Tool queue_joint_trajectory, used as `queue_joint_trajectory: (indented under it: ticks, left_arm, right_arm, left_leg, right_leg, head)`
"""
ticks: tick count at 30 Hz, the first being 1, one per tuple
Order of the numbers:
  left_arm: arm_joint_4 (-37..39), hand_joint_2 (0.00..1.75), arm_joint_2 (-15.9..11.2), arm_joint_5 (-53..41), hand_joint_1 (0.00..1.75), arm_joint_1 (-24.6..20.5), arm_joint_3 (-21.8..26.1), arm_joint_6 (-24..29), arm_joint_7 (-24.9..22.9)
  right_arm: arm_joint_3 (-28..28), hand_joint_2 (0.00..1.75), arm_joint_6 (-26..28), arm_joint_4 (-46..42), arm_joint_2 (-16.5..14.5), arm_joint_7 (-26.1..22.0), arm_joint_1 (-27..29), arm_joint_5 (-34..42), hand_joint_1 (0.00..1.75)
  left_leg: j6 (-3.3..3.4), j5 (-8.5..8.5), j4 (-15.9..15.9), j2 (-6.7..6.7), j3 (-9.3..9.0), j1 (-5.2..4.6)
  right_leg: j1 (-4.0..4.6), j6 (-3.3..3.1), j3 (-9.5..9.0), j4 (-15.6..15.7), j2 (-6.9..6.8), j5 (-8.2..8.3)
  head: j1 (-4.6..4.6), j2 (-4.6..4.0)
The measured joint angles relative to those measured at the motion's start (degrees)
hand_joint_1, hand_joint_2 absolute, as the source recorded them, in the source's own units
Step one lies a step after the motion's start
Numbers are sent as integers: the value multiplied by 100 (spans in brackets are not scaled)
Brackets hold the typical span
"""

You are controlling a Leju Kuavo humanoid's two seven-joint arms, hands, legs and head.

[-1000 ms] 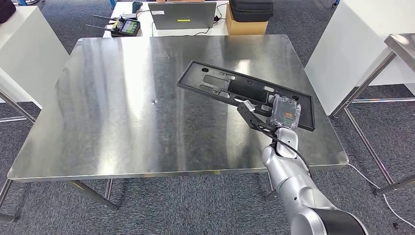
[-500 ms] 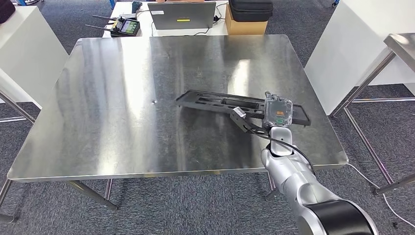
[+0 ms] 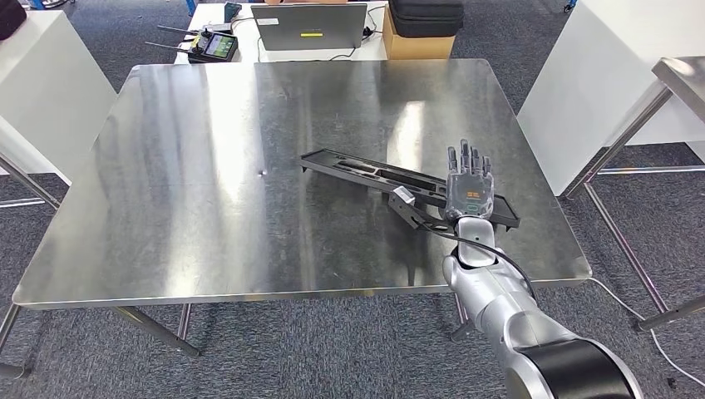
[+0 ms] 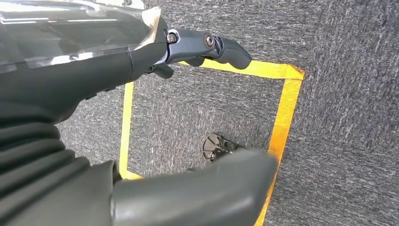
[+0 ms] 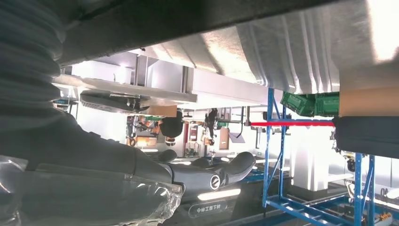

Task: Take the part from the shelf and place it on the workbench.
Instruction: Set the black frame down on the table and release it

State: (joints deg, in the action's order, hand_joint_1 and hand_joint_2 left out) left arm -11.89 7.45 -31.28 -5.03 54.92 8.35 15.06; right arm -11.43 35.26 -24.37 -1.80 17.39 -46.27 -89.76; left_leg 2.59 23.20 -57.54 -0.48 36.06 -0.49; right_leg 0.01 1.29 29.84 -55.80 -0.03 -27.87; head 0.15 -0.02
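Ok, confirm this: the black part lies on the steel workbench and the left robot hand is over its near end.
Wrong hand. In the head view the right robot hand, fingers spread, is over the near end of the black part, which lies on the steel workbench.

No text, number or brand was legible. A yellow label on the laptop (image 3: pixel 310 25), beyond the counter (image 3: pixel 208 166), and white characters on a dark sign (image 5: pixel 210 207) remained too small to read.

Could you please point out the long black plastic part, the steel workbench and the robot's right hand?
Long black plastic part (image 3: pixel 366 170), head view, on its slotted middle.
Steel workbench (image 3: pixel 191 191), head view, on bare tabletop.
Right hand (image 3: pixel 470 189), head view, on its back.
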Motion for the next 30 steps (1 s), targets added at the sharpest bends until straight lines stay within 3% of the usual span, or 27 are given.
queue_joint_trajectory:
  ticks: [16, 25, 30]
  left_arm:
    - [0, 0, 5, -5, 0, -1, 144, -107, -70]
    - [0, 0, 11, -9, 0, -1, 257, -109, -72]
    - [0, 0, 21, 4, 0, -2, 305, -101, -70]
  right_arm:
    - [647, 175, -2234, 147, -254, -1006, -301, 505, 0]
    - [834, 175, -2283, 168, -414, -1287, -440, 577, 0]
    - [956, 175, -1628, 117, -538, -1984, -446, 862, 0]
  left_leg:
    - [0, 0, 0, 1, -4, 0]
    - [0, 0, 0, 1, -6, 1]
    - [0, 0, 0, 6, -8, 1]
  right_leg:
    - [0, 0, -4, -1, 1, 0]
    - [0, 0, -6, -1, 0, 0]
    - [0, 0, -7, -1, 2, 0]
  head:
    - [-1, 0]
    - [0, 0]
    - [-1, 0]
